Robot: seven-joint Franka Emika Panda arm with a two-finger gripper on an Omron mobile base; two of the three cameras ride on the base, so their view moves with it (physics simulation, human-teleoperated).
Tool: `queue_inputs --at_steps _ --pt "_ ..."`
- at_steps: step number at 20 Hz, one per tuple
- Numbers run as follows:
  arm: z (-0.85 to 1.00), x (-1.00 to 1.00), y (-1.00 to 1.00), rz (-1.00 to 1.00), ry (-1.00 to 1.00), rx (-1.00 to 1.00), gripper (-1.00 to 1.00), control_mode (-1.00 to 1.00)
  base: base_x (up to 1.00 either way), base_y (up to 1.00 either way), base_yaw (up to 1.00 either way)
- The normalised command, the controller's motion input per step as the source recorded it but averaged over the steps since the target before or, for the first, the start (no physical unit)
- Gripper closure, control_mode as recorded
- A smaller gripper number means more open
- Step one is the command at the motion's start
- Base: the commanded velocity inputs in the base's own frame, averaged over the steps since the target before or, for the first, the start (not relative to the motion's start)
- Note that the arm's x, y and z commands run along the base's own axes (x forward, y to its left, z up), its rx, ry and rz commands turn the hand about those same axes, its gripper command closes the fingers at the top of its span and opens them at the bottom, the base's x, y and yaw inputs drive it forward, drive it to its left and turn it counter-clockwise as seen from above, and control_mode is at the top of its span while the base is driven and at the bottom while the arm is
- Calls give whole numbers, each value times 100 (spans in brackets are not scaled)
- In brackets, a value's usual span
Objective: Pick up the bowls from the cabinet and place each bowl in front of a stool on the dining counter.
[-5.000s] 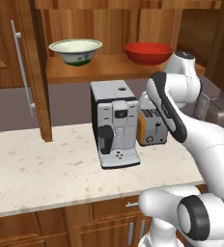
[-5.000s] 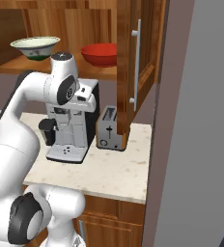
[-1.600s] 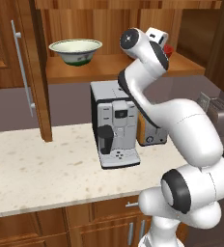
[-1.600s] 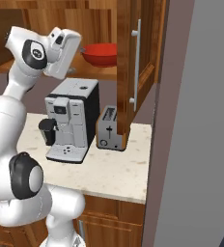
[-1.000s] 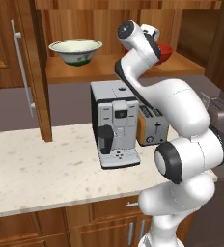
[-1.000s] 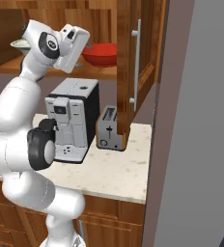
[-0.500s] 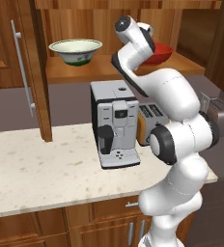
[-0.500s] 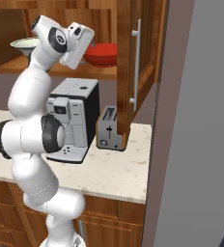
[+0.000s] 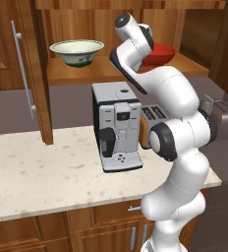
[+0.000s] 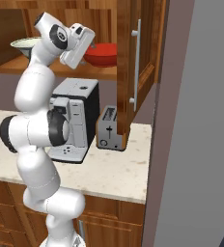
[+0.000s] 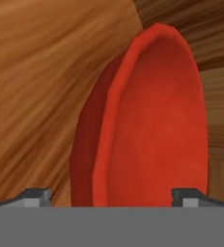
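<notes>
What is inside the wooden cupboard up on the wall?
Two bowls sit on the cabinet shelf: a cream-white bowl with a green band, and a red bowl. The robot's arm covers part of the red one, and its open pincer is right at its rim.

Two bowls (image 9: pixel 77 52) (image 9: pixel 160 52) apart on cabinet shelf (image 9: pixel 194 72); coffee machine (image 9: pixel 117 126) below, toaster (image 10: pixel 108 128) beside it on counter (image 9: pixel 32 172)

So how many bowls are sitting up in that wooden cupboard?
2. A cream-white bowl with a green band sits at the left of the brown wooden cupboard's shelf; a glossy red bowl sits at the right, partly behind the robot's arm. More could be hidden.
</notes>
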Motion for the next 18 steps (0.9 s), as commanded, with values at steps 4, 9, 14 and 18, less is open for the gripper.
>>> queue_inputs --at_steps 4,9,14,18 --pt "-9 2 0 2 1 0 -100 -100 0 0 0" --pt "-14 0 0 1 0 2 100 -100 0 0 0" --pt "-17 0 0 0 1 4 100 -100 0 0 0" --pt "-6 0 0 0 0 1 100 -100 0 0 0"
